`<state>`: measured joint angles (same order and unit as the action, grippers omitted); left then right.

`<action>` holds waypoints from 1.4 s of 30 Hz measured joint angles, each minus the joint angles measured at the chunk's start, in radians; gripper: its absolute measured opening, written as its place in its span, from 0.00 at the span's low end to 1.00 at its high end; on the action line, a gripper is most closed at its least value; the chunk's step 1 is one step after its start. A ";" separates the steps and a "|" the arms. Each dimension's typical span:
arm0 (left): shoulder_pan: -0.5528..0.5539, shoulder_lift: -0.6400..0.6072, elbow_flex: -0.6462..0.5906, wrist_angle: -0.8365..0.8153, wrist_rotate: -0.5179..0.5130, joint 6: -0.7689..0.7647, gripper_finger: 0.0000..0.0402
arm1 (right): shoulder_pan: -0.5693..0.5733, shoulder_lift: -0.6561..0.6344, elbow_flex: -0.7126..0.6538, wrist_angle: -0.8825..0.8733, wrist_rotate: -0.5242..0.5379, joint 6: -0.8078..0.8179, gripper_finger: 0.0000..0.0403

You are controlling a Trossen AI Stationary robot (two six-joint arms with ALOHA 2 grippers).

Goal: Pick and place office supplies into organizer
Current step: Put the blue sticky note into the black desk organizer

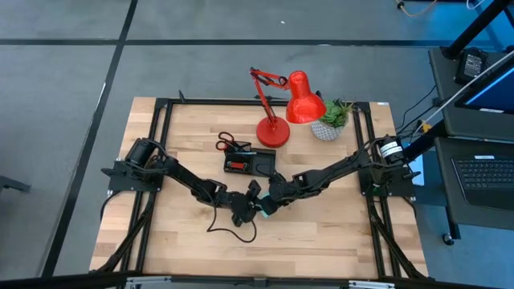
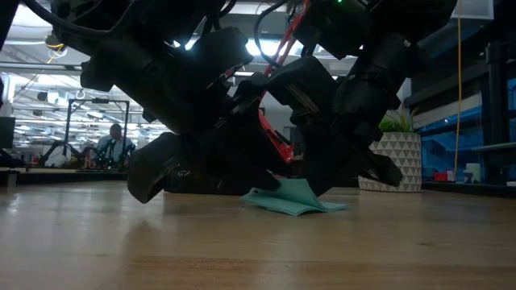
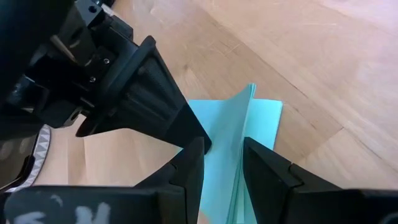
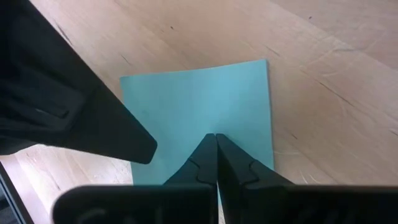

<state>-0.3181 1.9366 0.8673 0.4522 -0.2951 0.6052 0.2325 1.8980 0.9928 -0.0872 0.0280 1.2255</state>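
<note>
The cyan sticky-note pad (image 4: 199, 93) lies on the wooden table near its middle, with some leaves bent up (image 3: 247, 106); the low view also shows the pad (image 2: 300, 201) under both grippers. My left gripper (image 3: 224, 152) is open, one finger on each side of the raised leaves; I cannot tell whether it touches them. My right gripper (image 4: 216, 138) is shut, its tips on the pad. The black organizer (image 1: 250, 163) sits beyond them, with the red-handled scissors (image 1: 231, 144) in it. My right gripper presses its shut fingertips (image 4: 208, 152) onto the pad's top sheet (image 4: 214, 127), about the middle of the sheet, slanting down from above and from the table's right. Whether a sheet is caught between the tips cannot be told. The pad rests on the table.
A red desk lamp (image 1: 273, 131) and a potted plant (image 1: 329, 122) stand at the far side behind the organizer. A black cable (image 1: 229, 229) loops on the table near the left gripper. Bare wood lies toward the near edge and to both sides.
</note>
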 joint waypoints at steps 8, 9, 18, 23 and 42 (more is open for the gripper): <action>0.000 0.000 0.001 -0.006 0.001 0.002 0.23 | 0.000 0.000 0.000 0.000 0.000 0.000 0.00; 0.000 0.000 0.001 -0.007 0.001 0.002 0.22 | 0.000 0.000 0.000 0.000 0.000 0.000 0.00; 0.000 -0.002 0.001 -0.008 0.001 0.044 0.08 | 0.000 0.000 0.000 0.000 0.000 0.000 0.00; 0.000 -0.002 0.001 -0.016 0.003 0.044 0.05 | 0.000 0.000 0.000 0.000 0.000 0.000 0.00; 0.000 -0.003 0.002 -0.062 0.036 0.071 0.01 | 0.000 0.001 -0.002 0.032 0.005 -0.057 0.04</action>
<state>-0.3180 1.9340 0.8692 0.3907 -0.2586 0.6762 0.2321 1.8992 0.9904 -0.0553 0.0326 1.1688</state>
